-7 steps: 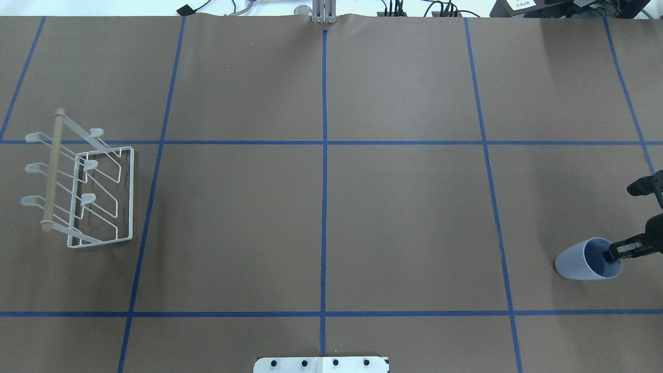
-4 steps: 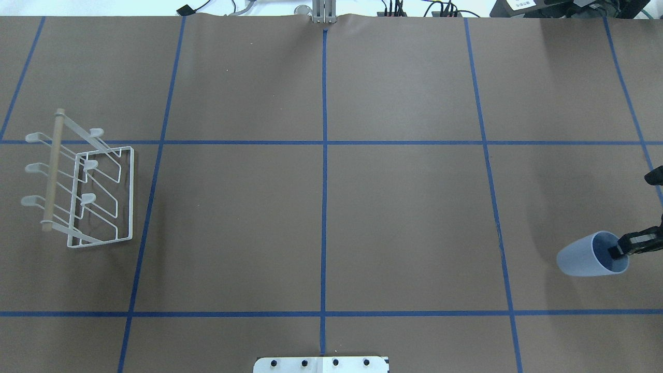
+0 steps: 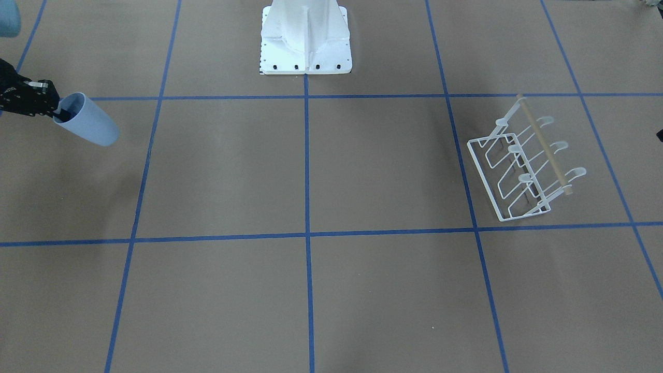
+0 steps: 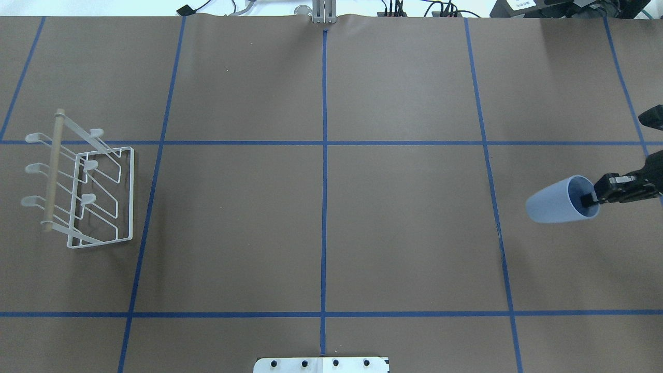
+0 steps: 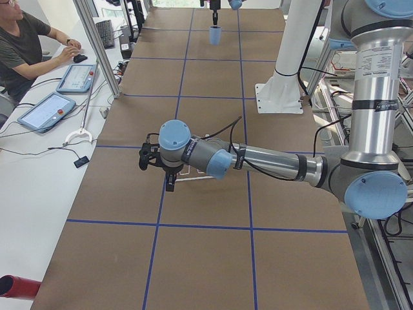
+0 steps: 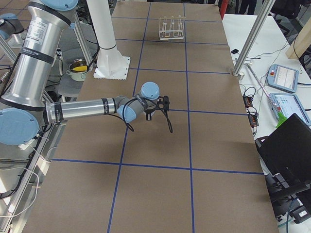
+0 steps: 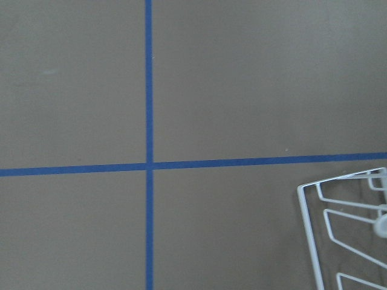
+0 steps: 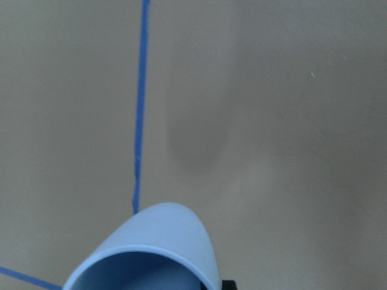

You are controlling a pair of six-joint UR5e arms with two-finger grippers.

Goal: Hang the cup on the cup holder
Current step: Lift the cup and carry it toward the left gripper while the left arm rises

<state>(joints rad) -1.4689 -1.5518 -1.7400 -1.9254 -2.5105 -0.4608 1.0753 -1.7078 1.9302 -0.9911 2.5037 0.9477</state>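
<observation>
Fingers [image 4: 588,200] of the right gripper [image 4: 593,197] pinch the cup [image 4: 554,208] by its rim (one finger inside), holding it tilted above the table [image 4: 404,223], well apart from the holder [image 4: 52,168]. Whether the left gripper [image 5: 148,159] is parted, I cannot tell.

You have a brown table cover [image 4: 404,77] marked into squares by blue tape lines [image 4: 325,207], black cables [image 4: 393,9] along its far edge, two tablets [image 5: 46,111] on the white side bench [image 5: 26,187] beside a seated person in a dark shirt [image 5: 22,42], and a black laptop [image 6: 290,145] near the table's other end.
</observation>
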